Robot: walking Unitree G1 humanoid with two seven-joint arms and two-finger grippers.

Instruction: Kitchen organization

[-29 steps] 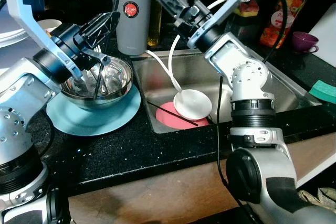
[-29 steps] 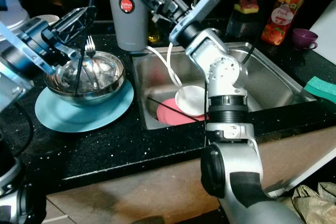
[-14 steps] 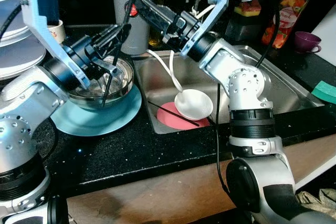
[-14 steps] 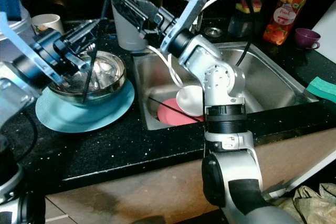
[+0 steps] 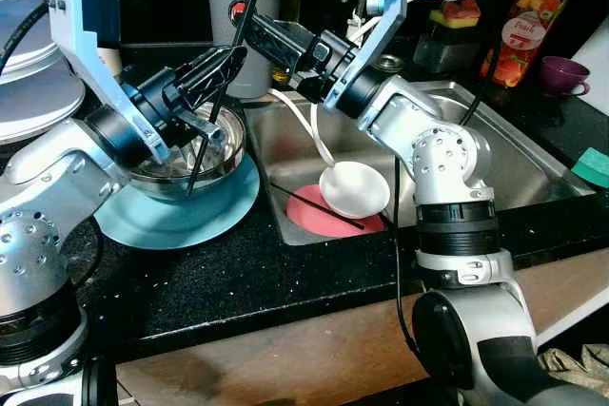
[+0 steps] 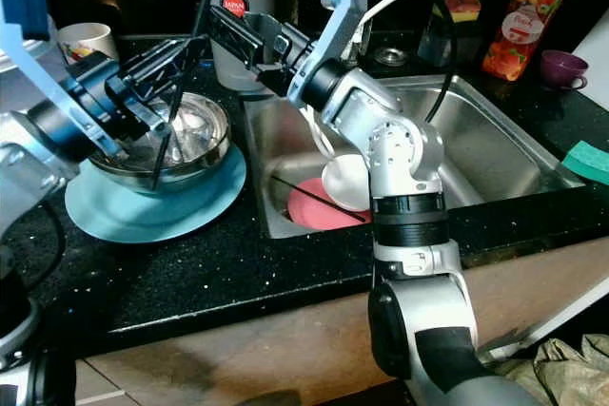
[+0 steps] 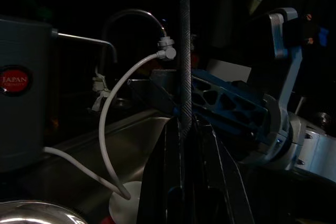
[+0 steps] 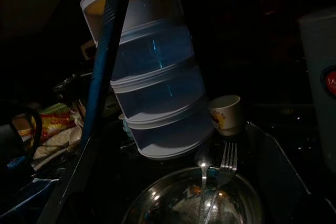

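Chopstick [image 5: 205, 145] is clenched in the left pincer [image 5: 221, 62] over the steel bowl [image 5: 226, 145]; right pincer [image 5: 249, 29] grasp unclear. Sink [image 5: 533, 164] at 3 o'clock looks uncleared.

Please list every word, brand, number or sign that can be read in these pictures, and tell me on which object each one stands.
"JAPAN": on the round red badge of the grey container standing behind the steel bowl.
A smaller line under "JAPAN" on that badge: too small to read.
Label of the orange bottle behind the sink: print too blurred to read.
Picture on the white cup: no readable words.
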